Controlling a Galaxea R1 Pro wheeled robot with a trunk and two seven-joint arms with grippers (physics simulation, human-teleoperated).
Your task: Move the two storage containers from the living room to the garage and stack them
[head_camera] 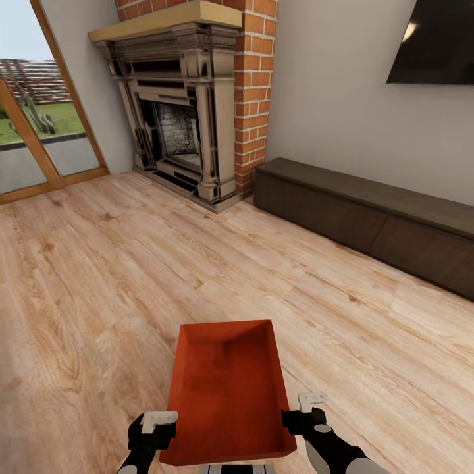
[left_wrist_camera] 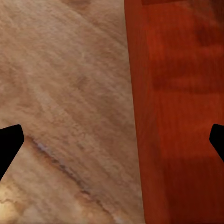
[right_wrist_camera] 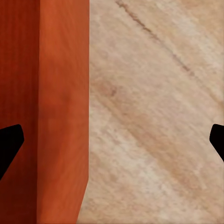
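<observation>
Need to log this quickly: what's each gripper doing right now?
Left gripper: open, straddling the tub's wall.
Right gripper: open, straddling the opposite wall.

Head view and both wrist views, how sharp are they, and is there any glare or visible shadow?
Head view: sharp, evenly lit; a small bright glare on the black wall TV; no clear shadow under the orange-red ribbed plastic tub. Left wrist view: soft and blurred, the tub's wall and the light wood-plank floor smeared. Right wrist view: likewise blurred, with no glare.
</observation>
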